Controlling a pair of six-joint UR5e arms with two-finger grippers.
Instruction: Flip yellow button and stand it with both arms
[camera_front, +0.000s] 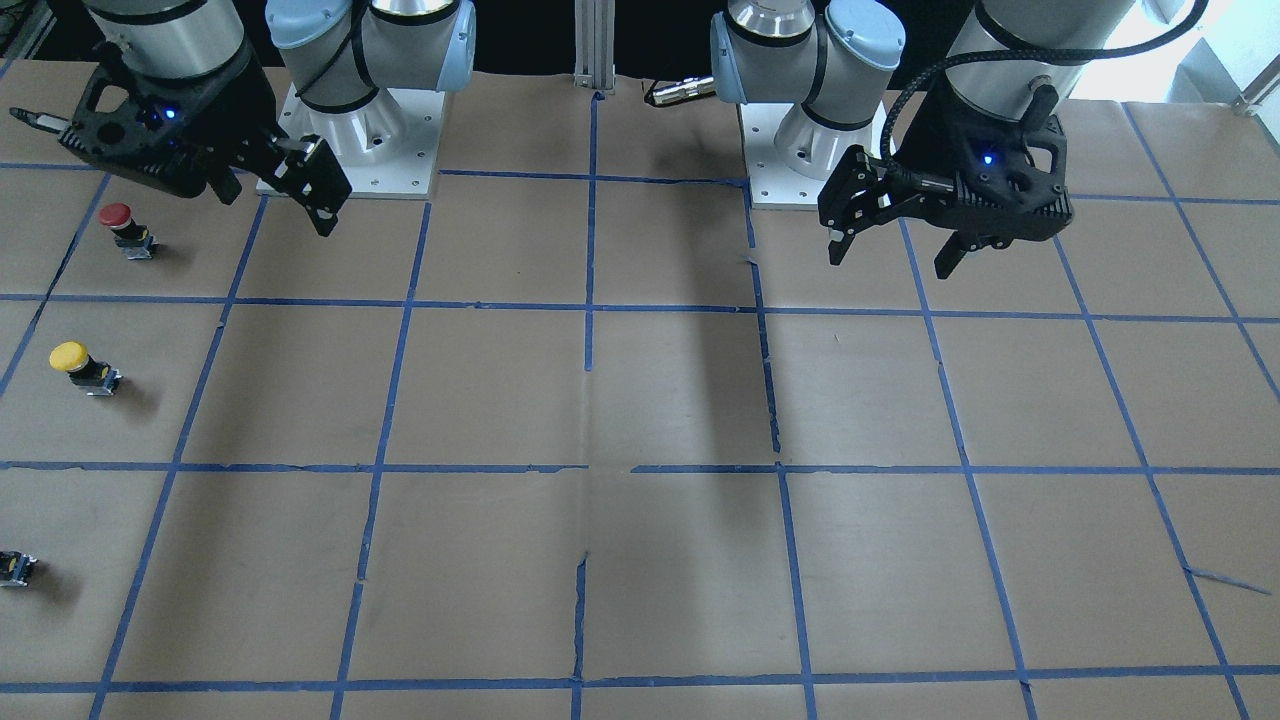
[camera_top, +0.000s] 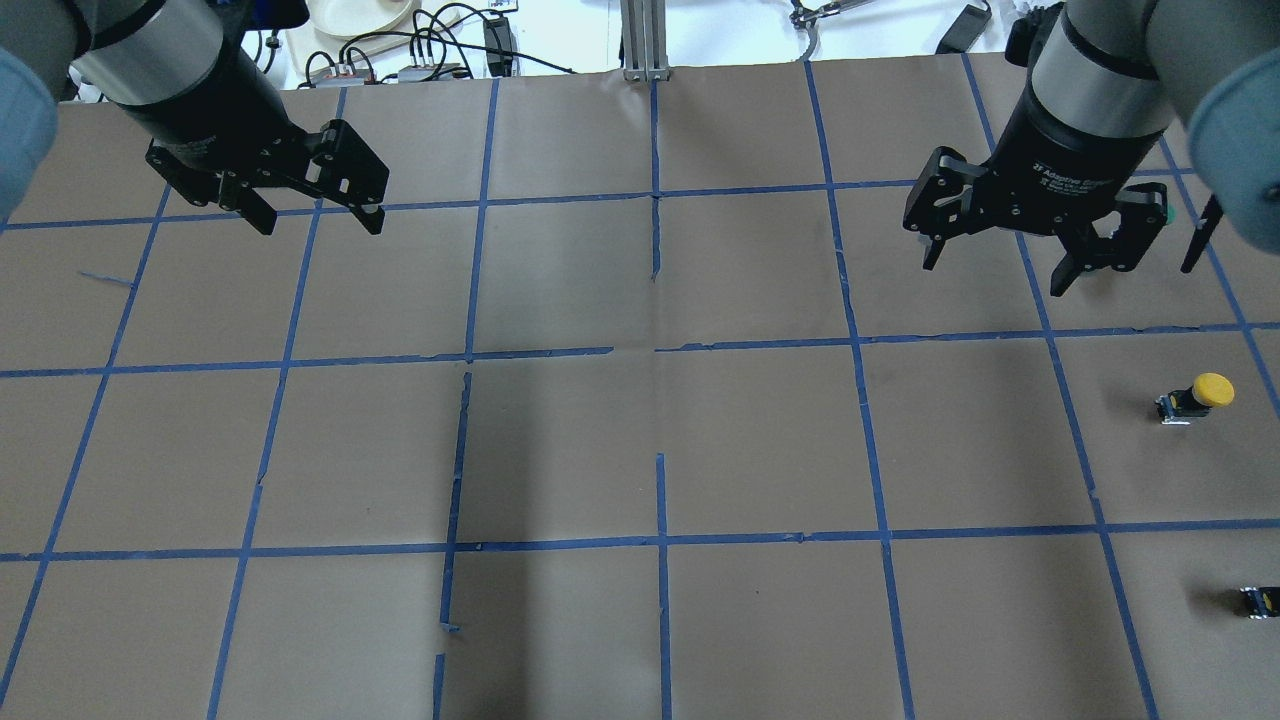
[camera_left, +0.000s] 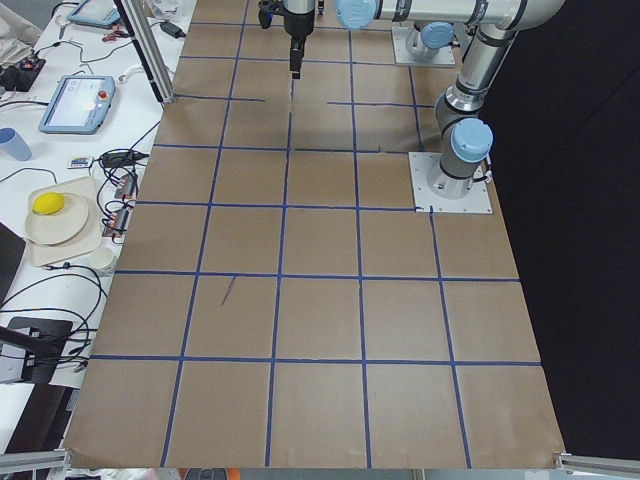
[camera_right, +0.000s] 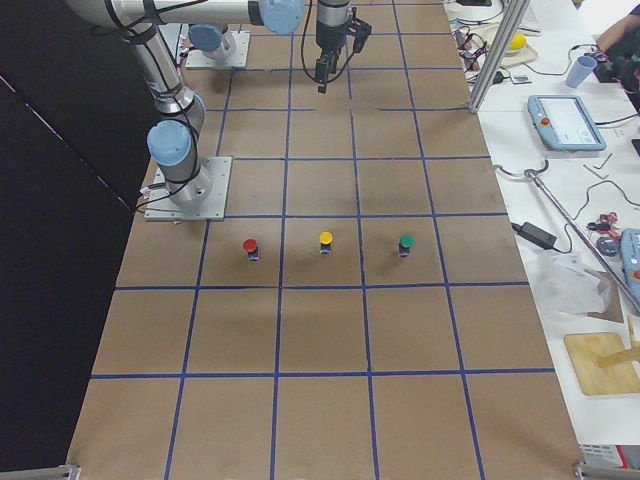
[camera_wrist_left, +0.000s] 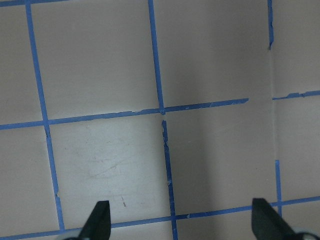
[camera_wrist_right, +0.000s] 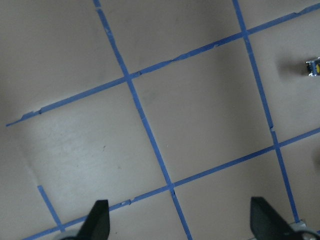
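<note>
Overhead exterior — yellow button (camera_top: 1195, 398) upright (cap up), left fingers (camera_top: 362, 195) wide, right fingers (camera_top: 1068, 272) wide

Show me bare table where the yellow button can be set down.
Bare: the middle squares between the left gripper and right gripper, and the whole left-arm half. Crowded: the right-arm edge, where the red button, yellow button and green button line up.

Hand (camera_wrist_right: 181, 221) spread over taped table (camera_wrist_right: 200, 120); small block (camera_wrist_right: 313, 67) right.

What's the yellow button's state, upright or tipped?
Upright. The yellow button stands on its block body with the cap on top, clearest in the exterior right view.
</note>
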